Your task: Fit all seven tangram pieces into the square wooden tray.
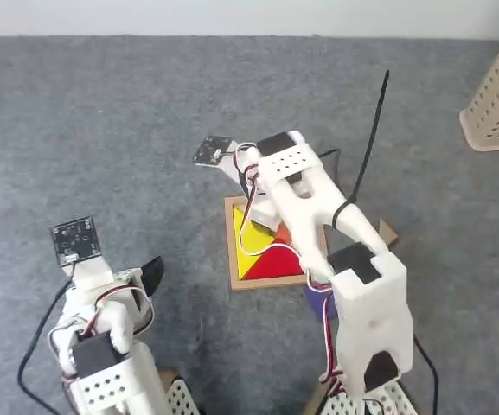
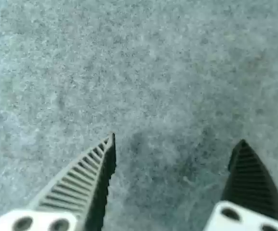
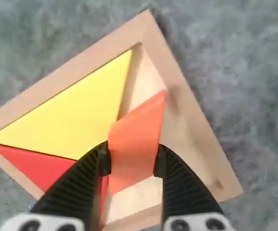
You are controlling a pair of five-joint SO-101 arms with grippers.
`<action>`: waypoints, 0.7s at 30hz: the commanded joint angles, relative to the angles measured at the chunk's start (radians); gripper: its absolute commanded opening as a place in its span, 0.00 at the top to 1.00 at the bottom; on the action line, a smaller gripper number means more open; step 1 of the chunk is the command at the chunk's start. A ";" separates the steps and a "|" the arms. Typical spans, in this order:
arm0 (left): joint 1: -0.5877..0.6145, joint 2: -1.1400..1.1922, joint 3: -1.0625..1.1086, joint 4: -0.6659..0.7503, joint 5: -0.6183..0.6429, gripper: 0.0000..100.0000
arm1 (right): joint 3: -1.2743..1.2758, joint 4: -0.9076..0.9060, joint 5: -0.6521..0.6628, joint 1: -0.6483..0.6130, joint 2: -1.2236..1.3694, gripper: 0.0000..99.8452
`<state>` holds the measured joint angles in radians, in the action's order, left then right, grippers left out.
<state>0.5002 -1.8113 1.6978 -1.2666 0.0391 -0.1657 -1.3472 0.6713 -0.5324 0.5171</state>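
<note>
**A:** What do you see in the high view?

**B:** The square wooden tray [image 1: 230, 251] lies on the grey worktop [image 1: 102, 121], near the middle. A yellow triangle [image 1: 251, 245] and a red triangle [image 1: 277, 264] lie inside it, touching each other. The right arm [image 1: 318, 203] stretches over the tray (it covers a large part of it). The left arm [image 1: 102, 346] stands well apart from the tray.

**A:** And in the left wrist view?

**B:** The left hand [image 2: 177, 144] is spread wide above the grey worktop.

**A:** And in the right wrist view?

**B:** The right hand [image 3: 132, 151] pinches an orange piece [image 3: 139, 127] by two opposite edges. The piece is over the uncovered wooden part of the tray, just beside the yellow triangle. I cannot tell if it touches the tray floor. The red triangle lies along the yellow one, at the side near the fingers.
</note>
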 commanded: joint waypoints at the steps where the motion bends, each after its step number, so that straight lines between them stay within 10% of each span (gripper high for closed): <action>1: -0.002 -0.012 -0.013 0.002 -0.002 0.65 | -0.051 0.018 -0.021 0.008 -0.004 0.99; 21: -0.002 -0.012 -0.013 0.002 -0.002 0.65 | 0.192 0.216 -0.035 0.024 -0.220 0.97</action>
<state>0.5002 -1.8113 1.6978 -1.2666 0.0391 -0.1074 -1.2658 0.6483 -0.5201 0.4496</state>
